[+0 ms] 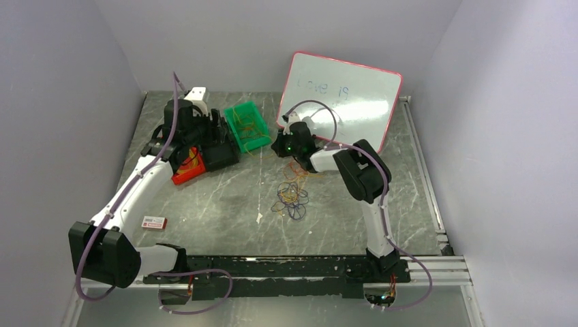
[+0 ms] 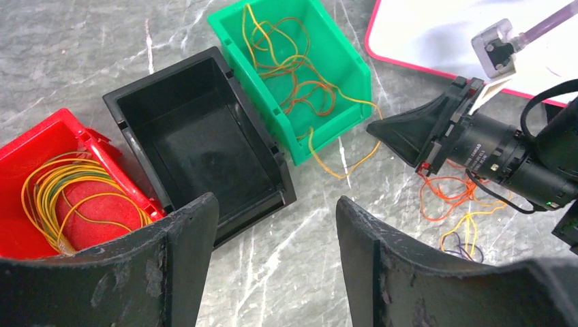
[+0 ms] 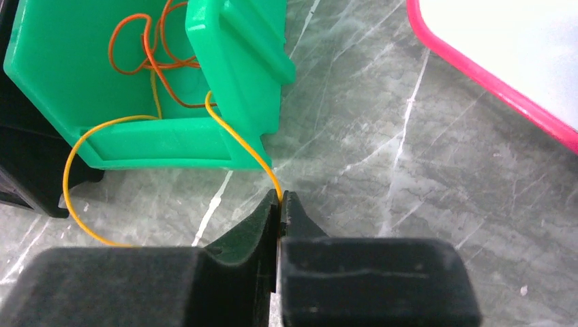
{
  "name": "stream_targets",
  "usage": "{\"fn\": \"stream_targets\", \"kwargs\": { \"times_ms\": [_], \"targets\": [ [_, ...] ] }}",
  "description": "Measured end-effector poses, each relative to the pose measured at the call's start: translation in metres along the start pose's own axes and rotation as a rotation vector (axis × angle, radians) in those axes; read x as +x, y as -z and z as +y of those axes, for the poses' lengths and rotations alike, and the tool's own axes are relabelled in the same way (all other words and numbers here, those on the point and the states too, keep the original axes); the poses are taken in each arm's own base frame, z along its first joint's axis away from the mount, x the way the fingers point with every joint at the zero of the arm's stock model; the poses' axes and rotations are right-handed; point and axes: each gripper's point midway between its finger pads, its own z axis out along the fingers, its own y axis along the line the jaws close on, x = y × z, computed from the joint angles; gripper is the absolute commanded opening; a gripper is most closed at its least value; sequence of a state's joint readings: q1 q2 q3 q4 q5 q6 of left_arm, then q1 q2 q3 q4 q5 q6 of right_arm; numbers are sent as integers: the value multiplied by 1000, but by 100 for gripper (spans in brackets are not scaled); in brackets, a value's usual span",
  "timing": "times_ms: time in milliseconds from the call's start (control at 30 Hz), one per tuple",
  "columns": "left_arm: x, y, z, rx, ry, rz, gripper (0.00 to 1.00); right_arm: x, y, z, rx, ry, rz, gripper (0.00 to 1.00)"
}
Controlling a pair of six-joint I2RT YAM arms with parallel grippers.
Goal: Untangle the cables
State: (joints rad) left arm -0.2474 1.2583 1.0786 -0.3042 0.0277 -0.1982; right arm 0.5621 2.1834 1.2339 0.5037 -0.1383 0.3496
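Right claw (image 3: pixel 281 201): fingers pressed together, clamped on one yellow cable (image 3: pixel 238 139) just in front of the green bin (image 3: pixel 225 61); from the fingertips the strand runs up over the bin's front wall and into the bin; a further yellow loop hangs out of the bin onto the tabletop (image 3: pixel 409 170).

Left claw (image 2: pixel 276 211): fingers wide apart, nothing between them; it is positioned above the front edge of the black bin (image 2: pixel 160 75).

Cables (image 1: pixel 292 194), location:
- a loose heap of orange, yellow and dark strands lies on the tabletop near the centre, just in front of the right claw; the strands overlap in small loops;
- orange and yellow strands lie curled inside the green bin, with one end trailing over its front wall;
- a coil of yellow and greenish strands lies in the red bin (image 2: pixel 13 231).

Bin order, left wrist view: red, black, green, side by side and touching; no strands show in the black bin.

A whiteboard (image 1: pixel 347 95) with a pink frame leans against the rear wall, behind the right claw; a small white-and-red label (image 1: pixel 154 222) lies near the left arm.
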Motion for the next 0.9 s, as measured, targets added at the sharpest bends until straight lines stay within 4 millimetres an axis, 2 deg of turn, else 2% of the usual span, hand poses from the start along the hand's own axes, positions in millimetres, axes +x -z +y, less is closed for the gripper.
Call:
{"fn": "stream_targets", "kwargs": {
  "times_ms": [133, 233, 400, 500, 600, 700, 900],
  "targets": [
    [5, 1, 4, -18, 0, 10, 68, 4, 8, -1, -2, 24, -6, 0],
    [7, 4, 6, -31, -3, 7, 68, 0, 21, 2, -10, 45, -13, 0],
    [5, 11, 9, -43, -5, -7, 68, -44, 39, 31, -63, 106, -105, 0],
    [5, 11, 10, -48, -8, -9, 68, -72, 42, 52, -98, 145, -167, 0],
    [8, 12, 11, -53, -10, -1, 67, -90, 38, 67, -125, 178, -201, 0],
    [14, 12, 13, -58, -11, 13, 67, -103, 24, 77, -140, 213, -229, 0],
    [24, 13, 15, -62, -11, 37, 66, -94, -12, 75, -135, 273, -203, 0]
  ]
}}
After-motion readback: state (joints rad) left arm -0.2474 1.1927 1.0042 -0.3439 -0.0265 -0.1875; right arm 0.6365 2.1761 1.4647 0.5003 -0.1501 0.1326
